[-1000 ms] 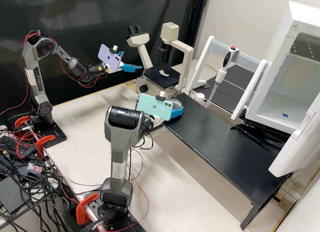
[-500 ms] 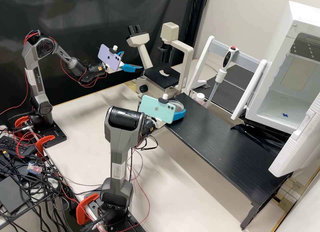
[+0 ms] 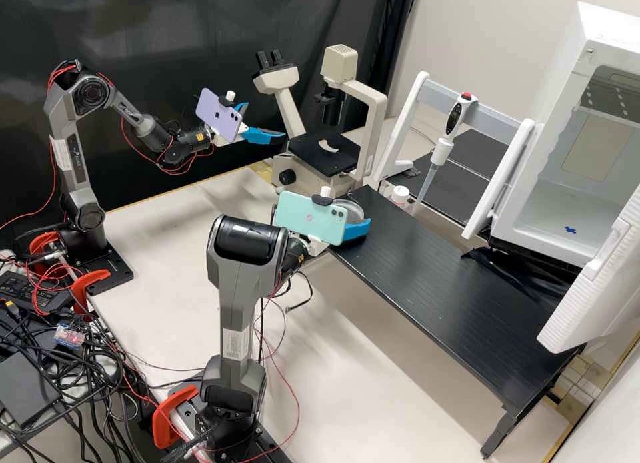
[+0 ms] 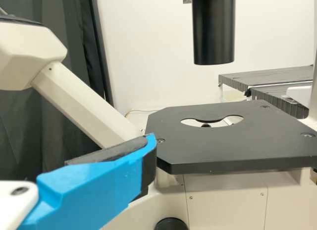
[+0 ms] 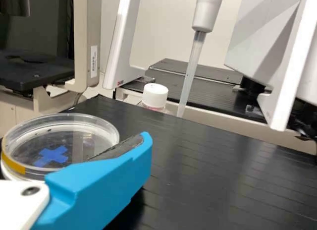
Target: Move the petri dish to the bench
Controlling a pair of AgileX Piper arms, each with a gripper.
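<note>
Black curtain (image 3: pixel 167 23) hangs across the upper left of the high view, pale wall (image 3: pixel 480 36) fills in toward the upper right, and a cream worktop (image 3: pixel 167 230) runs below, with a low black bench (image 3: pixel 453 296) standing over it from the middle to the lower right. Over by the bench's near-left corner, around the centre of the frame, I can see the right gripper (image 3: pixel 357 216) open at the petri dish (image 5: pixel 74 123), its blue finger (image 5: pixel 109 175) up against the clear round wall. There's a yellow-orange mark on the dish's side and a blue cross showing through it; whether its base touches the bench, I can't tell. Up in the upper left, the left gripper (image 3: pixel 265 121) has its blue fingers (image 3: pixel 263 136) spread well apart with nothing between them, near the dark stage (image 3: pixel 320 158) of an inverted microscope (image 3: pixel 377 103), just above centre. Right of that, a pipette (image 3: pixel 441 151) hangs upright on a white-legged stand (image 3: pixel 404 120), near a bottle with a white cap (image 3: pixel 400 192). Over on the right side sits a white chamber (image 3: pixel 547 190), door wide open, a blue cross marker (image 3: pixel 570 230) on its floor. Tangled cables (image 3: pixel 87 383) crowd the lower left.
</note>
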